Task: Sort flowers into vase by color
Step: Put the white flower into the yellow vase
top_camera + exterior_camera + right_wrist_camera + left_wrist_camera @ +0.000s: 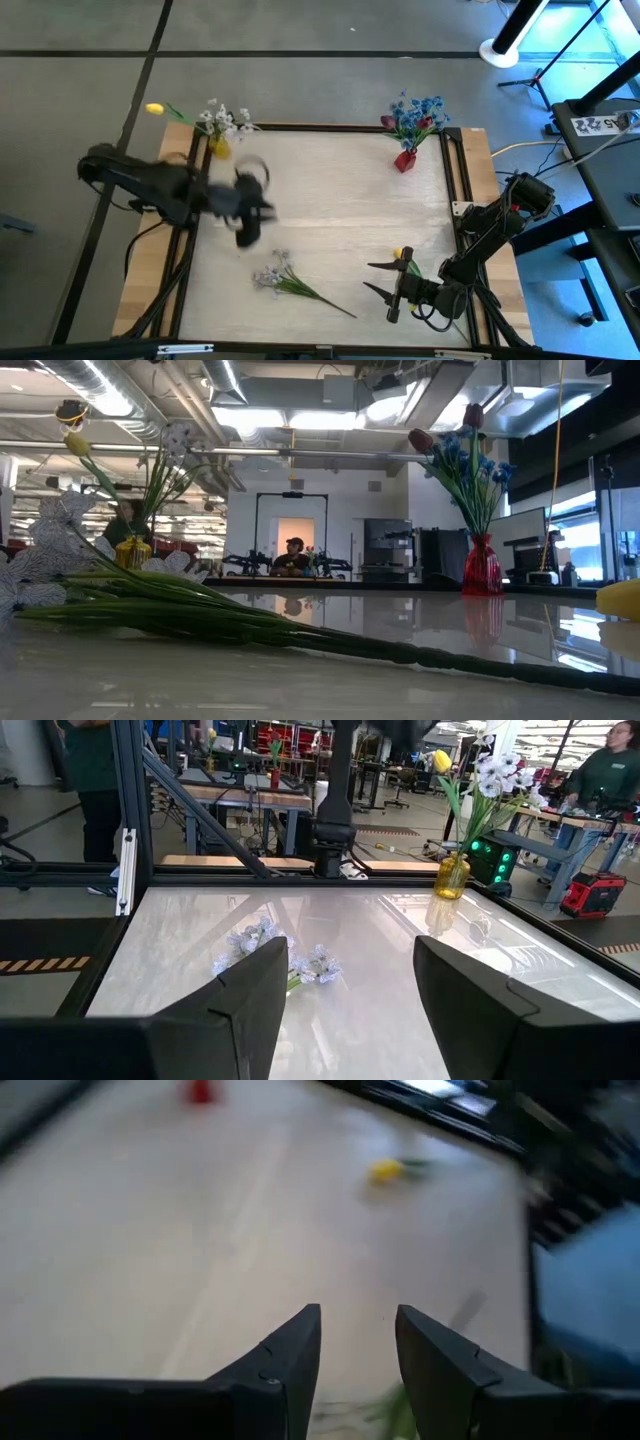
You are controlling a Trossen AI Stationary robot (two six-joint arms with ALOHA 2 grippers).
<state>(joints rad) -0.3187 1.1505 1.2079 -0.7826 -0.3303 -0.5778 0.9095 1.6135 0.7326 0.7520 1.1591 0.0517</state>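
I see my left gripper [252, 205] over the table's left half, fingers parted and empty; my right gripper [382, 279] waits spread wide near the front right corner. A white spray [285, 279] lies by the front edge, a yellow tulip [402, 255] beside the right gripper.

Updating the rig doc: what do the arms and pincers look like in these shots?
Both arms are dark, nearly black, jointed links. The right arm has a rounded joint housing with a small red mark and dark cables along it. The right pincer has two thin, pointed black fingers; close up, those fingers are broad matte wedges. The left pincer has the same angular dark fingers. No other markings are visible.
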